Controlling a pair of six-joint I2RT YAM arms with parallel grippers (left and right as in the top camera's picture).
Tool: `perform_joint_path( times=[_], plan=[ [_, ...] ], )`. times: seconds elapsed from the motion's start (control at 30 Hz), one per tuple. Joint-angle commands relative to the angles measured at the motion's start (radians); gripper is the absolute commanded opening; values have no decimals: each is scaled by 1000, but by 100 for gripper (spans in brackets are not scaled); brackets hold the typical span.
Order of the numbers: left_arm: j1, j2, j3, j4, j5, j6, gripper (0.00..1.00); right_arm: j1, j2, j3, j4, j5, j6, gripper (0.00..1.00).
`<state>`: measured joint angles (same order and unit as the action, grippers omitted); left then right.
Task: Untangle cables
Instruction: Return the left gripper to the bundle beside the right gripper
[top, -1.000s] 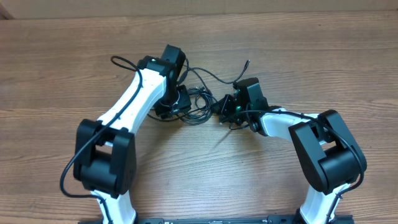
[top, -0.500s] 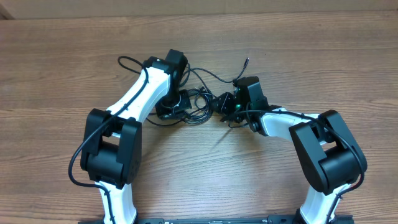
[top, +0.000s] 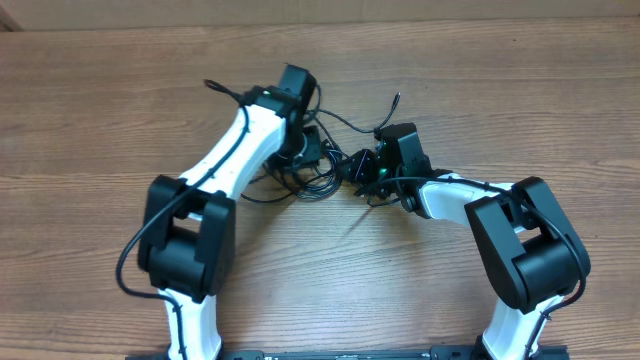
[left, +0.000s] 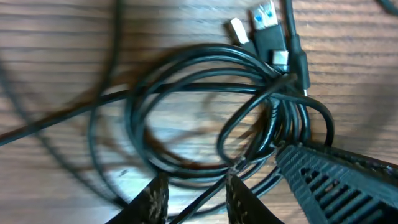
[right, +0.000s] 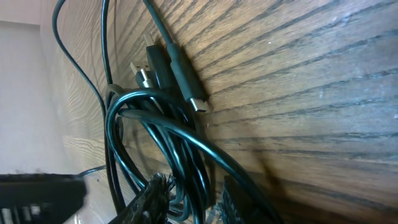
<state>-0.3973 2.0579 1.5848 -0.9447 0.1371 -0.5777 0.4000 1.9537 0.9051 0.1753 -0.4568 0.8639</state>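
Table (top: 100, 100): brown wood-grain top. On it: thin black cables (left: 287, 121) in tangled loops, plug ends (left: 264, 15) together.

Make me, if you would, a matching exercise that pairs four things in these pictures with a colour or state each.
Things:
1. coil of thin black cables
2. flat metal USB plug
3. wooden table
4. left end effector

Colours and states:
A. brown and grained
B. open, with one thin strand running between its fingers
C. blue inside
D. looped, with strands overlapping

Pairs: 1-D, 2-C, 3-A, 4-B.
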Motion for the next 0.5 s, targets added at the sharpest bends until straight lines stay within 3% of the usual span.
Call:
perform_joint_path(
  times=[0.0,0.17,0.3,0.47],
  plan=[
    [-25,61,5,15,-5,-13,31,-3,3,-2,1,31,-1,28],
    [-30,90,5,39,-6,-13,27,-2,3,-2,2,38,-1,31],
    [-29,93,5,48,-7,-1,4,-1,3,-2,2,63,-1,32],
    [-32,92,6,47,-2,22,4,3,3,-2,2,76,-2,34]
  ],
)
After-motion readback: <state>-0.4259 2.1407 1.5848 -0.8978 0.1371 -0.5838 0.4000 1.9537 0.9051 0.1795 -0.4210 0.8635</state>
